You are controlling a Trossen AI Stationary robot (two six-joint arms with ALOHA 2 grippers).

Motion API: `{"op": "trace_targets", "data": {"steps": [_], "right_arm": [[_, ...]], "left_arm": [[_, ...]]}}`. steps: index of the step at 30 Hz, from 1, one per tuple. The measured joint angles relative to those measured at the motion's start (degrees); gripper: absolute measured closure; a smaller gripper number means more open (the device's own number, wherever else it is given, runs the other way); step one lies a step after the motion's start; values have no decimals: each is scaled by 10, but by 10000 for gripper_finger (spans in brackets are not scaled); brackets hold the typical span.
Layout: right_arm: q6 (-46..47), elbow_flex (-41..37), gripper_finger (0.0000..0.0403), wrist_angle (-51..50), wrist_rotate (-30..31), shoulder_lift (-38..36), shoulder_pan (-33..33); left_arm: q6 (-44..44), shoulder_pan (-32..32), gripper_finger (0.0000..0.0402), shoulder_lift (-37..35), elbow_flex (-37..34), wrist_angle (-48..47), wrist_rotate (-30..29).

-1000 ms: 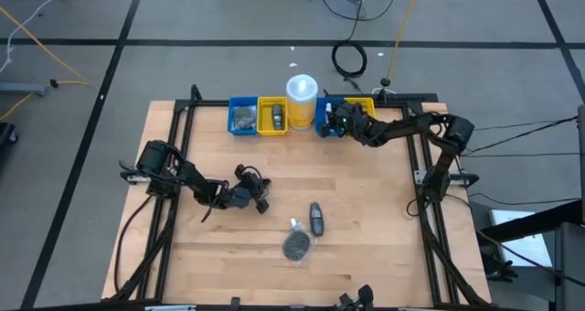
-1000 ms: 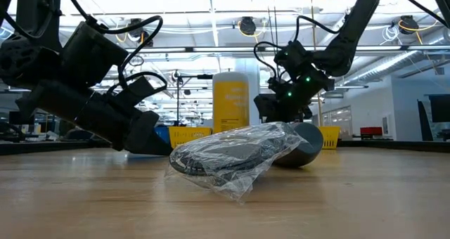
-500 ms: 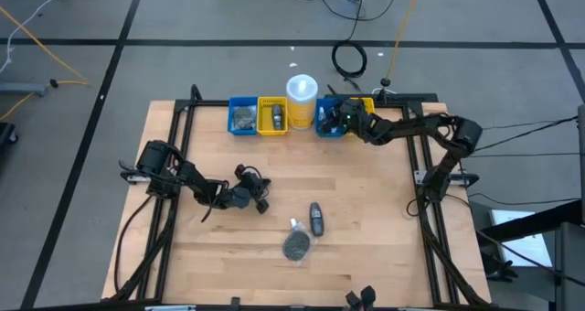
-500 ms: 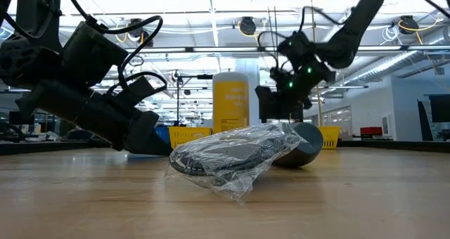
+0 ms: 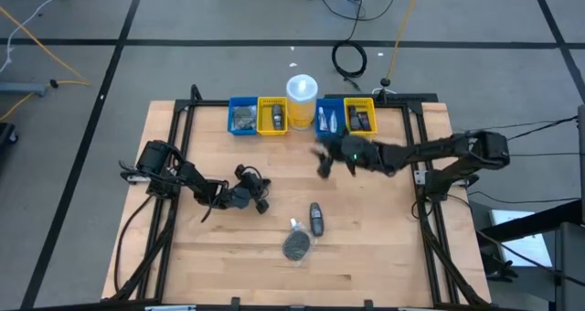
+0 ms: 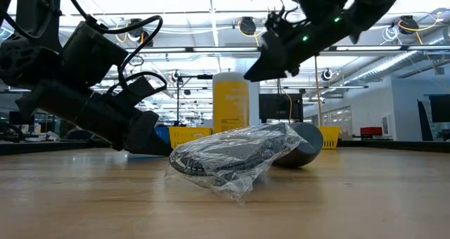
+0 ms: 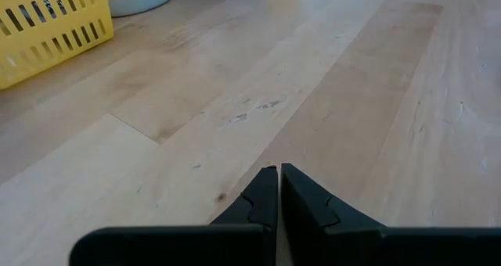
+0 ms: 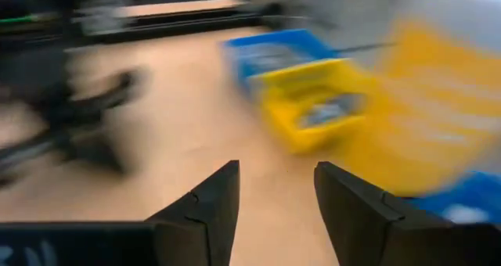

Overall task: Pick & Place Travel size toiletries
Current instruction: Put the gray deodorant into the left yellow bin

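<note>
A round dark grey disc in clear wrap (image 5: 295, 245) lies on the table near the front, and it fills the middle of the low view (image 6: 232, 157). A small dark bottle (image 5: 316, 219) lies right behind it (image 6: 306, 144). My right gripper (image 5: 324, 161) is open and empty, above the table in front of the bins; its wrist view shows its two fingers apart (image 8: 275, 199). My left gripper (image 5: 261, 194) is shut and empty, low over the table's left part (image 7: 279, 176).
A row of blue and yellow bins (image 5: 259, 115) stands at the far edge, with a tall white-lidded yellow cup (image 5: 302, 101) between them. The two right bins (image 5: 347, 116) hold small items. Bare wood lies between the grippers.
My right gripper has swung away from the right bins at the far edge, toward the table's near edge and a little left, out over the open table. Its wrist view is blurred. My left gripper has kept still.
</note>
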Motion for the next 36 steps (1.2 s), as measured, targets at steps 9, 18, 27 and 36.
{"op": "trace_targets", "data": {"steps": [9, 18, 27, 36], "right_arm": [[156, -40, 242, 88, -192, 8, 128], [312, -1, 157, -124, -182, 8, 202], [412, 11, 75, -210, -113, 32, 241], [385, 19, 81, -132, -76, 123, 269]], "left_arm": [[-2, 0, 380, 0, 0, 0, 0], [-2, 0, 380, 0, 0, 0, 0], [-2, 0, 380, 0, 0, 0, 0], [-1, 0, 380, 0, 0, 1, 0]]}}
